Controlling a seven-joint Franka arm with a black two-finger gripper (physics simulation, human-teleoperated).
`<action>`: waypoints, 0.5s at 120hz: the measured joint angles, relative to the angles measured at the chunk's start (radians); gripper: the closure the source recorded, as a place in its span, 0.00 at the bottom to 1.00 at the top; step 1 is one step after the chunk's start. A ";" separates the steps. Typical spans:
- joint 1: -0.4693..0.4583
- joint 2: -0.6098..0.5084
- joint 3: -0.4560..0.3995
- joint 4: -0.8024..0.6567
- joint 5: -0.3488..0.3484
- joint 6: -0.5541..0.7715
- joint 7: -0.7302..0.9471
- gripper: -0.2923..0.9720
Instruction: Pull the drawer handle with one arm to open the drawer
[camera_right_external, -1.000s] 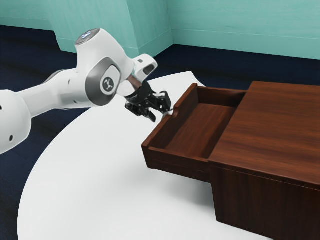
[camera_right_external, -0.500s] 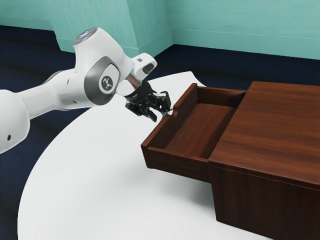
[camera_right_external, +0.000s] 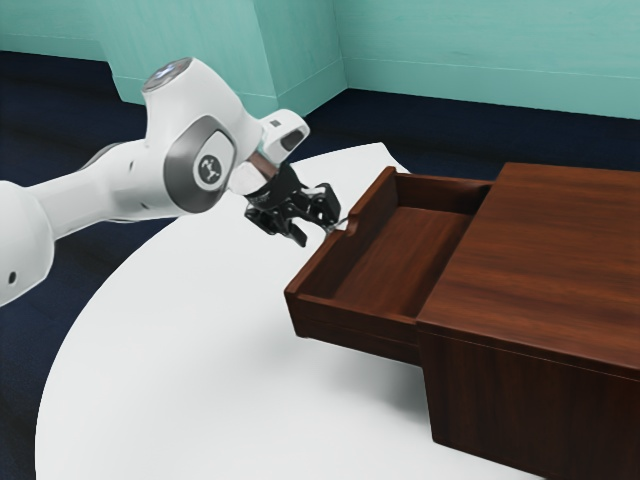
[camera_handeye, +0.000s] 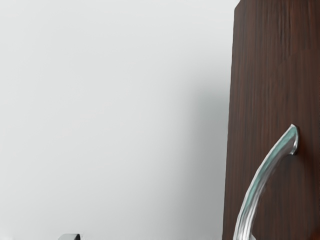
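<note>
Dark-stained wood for the drawer (camera_right_external: 385, 255), pulled well out of the matching cabinet (camera_right_external: 550, 270) toward the exterior view's left, its bare inside open to view from above. Standing on a round white table (camera_right_external: 180, 350), cabinet at the exterior view's right, drawer front facing the arm.

Reaching in from the exterior view's left: white arm (camera_right_external: 130, 190), black gripper (camera_right_external: 316, 215) right at the outer face of the drawer front, level with its upper edge. Fingers spread apart, not clamped; slim silver handle (camera_right_external: 341, 226) just at their tips (contact too fine to judge from this side).

From the wrist: drawer front (camera_handeye: 270, 75) as a tall brown panel against the white table (camera_handeye: 100, 100), curved metal handle (camera_handeye: 265, 180) bowing off the panel and running down out of the picture. One pale fingertip (camera_handeye: 67, 236) well away from the handle, with bare table between the two. No sign of the handle gripped from two sides.

Behind everything, dark blue floor (camera_right_external: 60, 110) and teal wall (camera_right_external: 480, 40).
</note>
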 joint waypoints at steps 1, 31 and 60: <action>0.001 0.000 0.000 0.000 0.000 0.000 -0.001 0.47; 0.022 0.000 -0.003 -0.001 0.018 0.000 -0.016 0.47; 0.024 0.000 -0.004 -0.002 0.027 -0.001 -0.027 0.47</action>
